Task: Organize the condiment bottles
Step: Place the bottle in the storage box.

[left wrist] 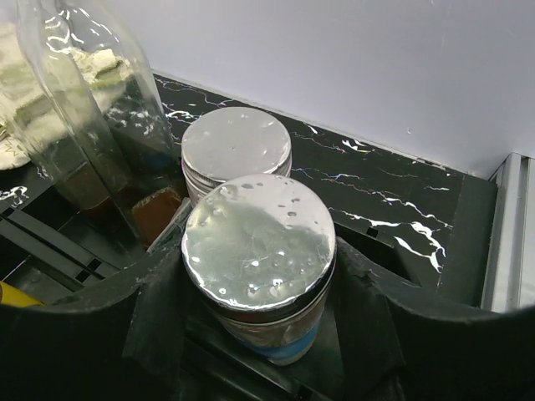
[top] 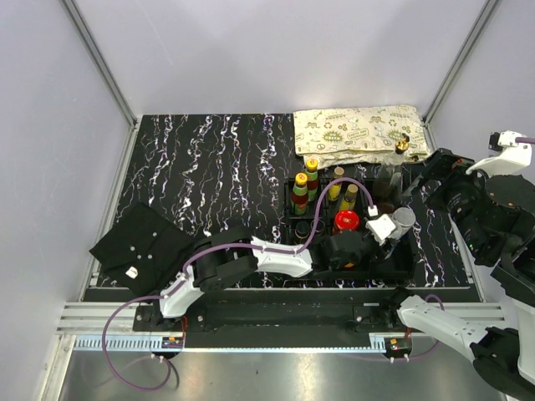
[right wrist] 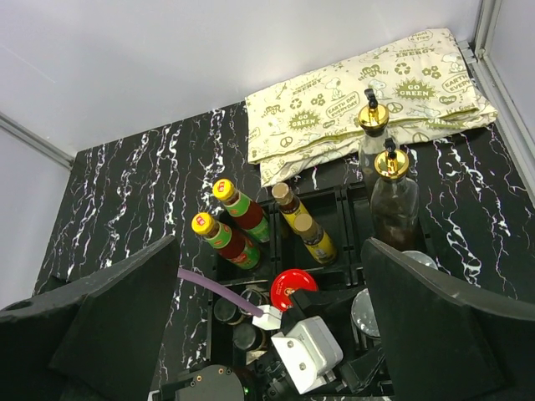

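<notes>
Clenched around a grey-lidded shaker (left wrist: 259, 242): the left gripper (left wrist: 259, 280), one dark finger (left wrist: 150, 317) at 9 o'clock of the lid, its twin at 3 o'clock, both pressed to the jar's sides. Cannot tell whether the jar's base touches the floor of the black compartment tray (top: 399, 266). Just beyond it at 12 o'clock, touching or nearly so, a second shaker (left wrist: 236, 144) with the same dimpled silver lid. At 10 o'clock in the left wrist view, a clear glass bottle (left wrist: 79, 109), upright, brown liquid low inside.

Seen from above, tray at about 1 o'clock of the arm bases on the marbled table (top: 209, 159), left arm stretched over its near rim, both shakers at the tray's 3 o'clock side.

High over the tray, the right gripper (right wrist: 267, 251), spread wide with nothing between its fingers (right wrist: 109, 326).

Below it in the tray:
- At 11 o'clock, two yellow-capped sauces (right wrist: 224, 190) side by side.
- At 12 o'clock, two brown-capped bottles (right wrist: 284, 194).
- At the centre, a red-lidded jar (right wrist: 292, 284).
- At 8 o'clock, black-capped bottles (right wrist: 226, 311), partly hidden by the arm.
- At 2 o'clock, one gold-spouted bottle (right wrist: 390, 200).

Another gold-spouted bottle (right wrist: 370, 125) just behind, at the near edge of the printed cloth (right wrist: 334, 109); inside the tray or not, cannot tell.

Well apart at 9 o'clock of the tray, a black cloth (top: 142, 242)
</notes>
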Controlling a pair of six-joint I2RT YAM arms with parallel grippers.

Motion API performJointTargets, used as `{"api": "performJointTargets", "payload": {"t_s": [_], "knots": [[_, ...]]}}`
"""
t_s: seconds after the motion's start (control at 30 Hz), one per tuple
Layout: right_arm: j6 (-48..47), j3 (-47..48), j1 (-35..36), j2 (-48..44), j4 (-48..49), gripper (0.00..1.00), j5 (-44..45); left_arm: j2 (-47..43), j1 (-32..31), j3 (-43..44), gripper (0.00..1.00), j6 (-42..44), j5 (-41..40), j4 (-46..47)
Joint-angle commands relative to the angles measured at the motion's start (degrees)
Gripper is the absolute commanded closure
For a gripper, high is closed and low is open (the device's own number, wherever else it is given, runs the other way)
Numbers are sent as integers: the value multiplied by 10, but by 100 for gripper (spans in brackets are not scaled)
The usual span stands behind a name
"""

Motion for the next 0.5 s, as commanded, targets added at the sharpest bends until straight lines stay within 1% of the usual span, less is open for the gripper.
{"api": "performJointTargets", "payload": {"t_s": [0.0, 0.1, 0.13, 0.2, 0.23, 0.37, 0.43, 0.47], "knots": [[0, 5, -3, 5, 19, 1, -9, 2, 14, -24, 62, 21, -55, -40], [2, 6, -3, 16, 19, 0, -10, 15, 15, -9, 52, 19, -49, -39], [3, 6, -3, 17, 19, 0, -11, 21, 14, -5, 45, 20, -46, -39], [5, 6, -3, 26, 19, 0, -12, 24, 13, 6, 36, 23, -41, -41], [6, 6, -3, 28, 18, 0, -13, 23, 13, 7, 28, 26, -39, -40], [6, 8, -4, 35, 19, 0, -11, 19, 14, 20, 14, 38, -20, -40], [6, 7, -3, 35, 18, 0, -10, 16, 12, 32, 9, 43, -17, -46], [6, 7, -3, 32, 19, 0, -11, 16, 12, 35, 2, 45, -16, -50]]}}
